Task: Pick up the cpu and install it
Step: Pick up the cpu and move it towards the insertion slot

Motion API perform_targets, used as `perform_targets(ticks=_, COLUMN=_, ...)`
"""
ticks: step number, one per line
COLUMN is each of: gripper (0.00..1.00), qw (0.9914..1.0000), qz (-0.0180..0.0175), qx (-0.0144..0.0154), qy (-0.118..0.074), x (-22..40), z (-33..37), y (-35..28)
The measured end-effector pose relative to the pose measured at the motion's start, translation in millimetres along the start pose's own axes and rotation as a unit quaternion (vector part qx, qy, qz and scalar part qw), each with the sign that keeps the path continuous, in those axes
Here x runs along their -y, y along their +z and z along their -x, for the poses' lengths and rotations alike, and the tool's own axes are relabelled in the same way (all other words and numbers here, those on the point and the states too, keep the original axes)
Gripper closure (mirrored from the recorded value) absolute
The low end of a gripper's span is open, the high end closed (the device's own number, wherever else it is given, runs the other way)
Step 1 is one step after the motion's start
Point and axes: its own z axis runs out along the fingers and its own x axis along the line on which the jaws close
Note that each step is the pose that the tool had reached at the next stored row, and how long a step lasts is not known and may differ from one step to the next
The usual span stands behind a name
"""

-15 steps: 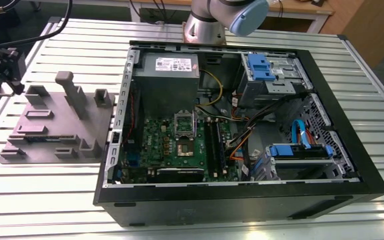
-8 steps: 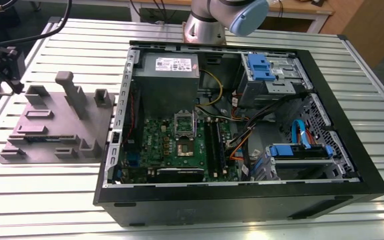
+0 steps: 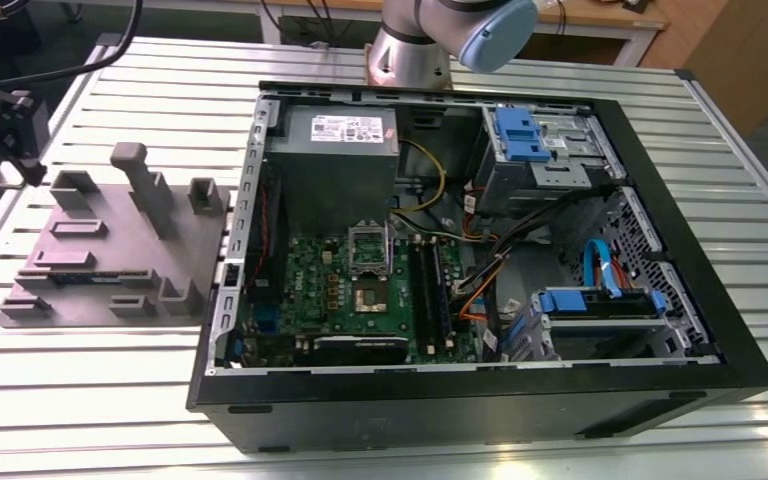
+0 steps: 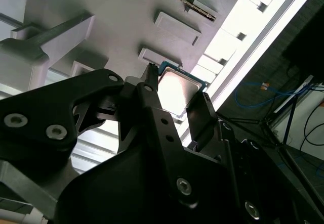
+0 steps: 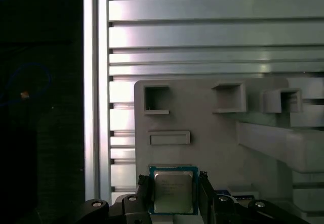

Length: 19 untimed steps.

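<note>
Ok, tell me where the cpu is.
In both wrist views the cpu is held above the grey tray, in the gripper; the tray sits at the exterior view's left, beside the case.

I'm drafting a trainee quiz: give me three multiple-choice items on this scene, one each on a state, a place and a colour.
1. The black computer case is: A shut; B upright; C lying open.
2. The small square silver-topped cpu is: A inside that case; B above the grey moulded tray; C atop that case.
3. The plastic drive-bay clips are: A blue; B white; C pink.
Key: C, its motherboard is exposed; B, in the first wrist view it is held above the tray by the gripper; A, they show blue in the exterior view.
</note>
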Motion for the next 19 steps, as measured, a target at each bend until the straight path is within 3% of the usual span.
perform_targets(ticks=19, gripper=0.53, qw=1.0, qz=0.0, qx=0.0, qy=0.0, x=-0.3, z=-0.1, y=-9.2)
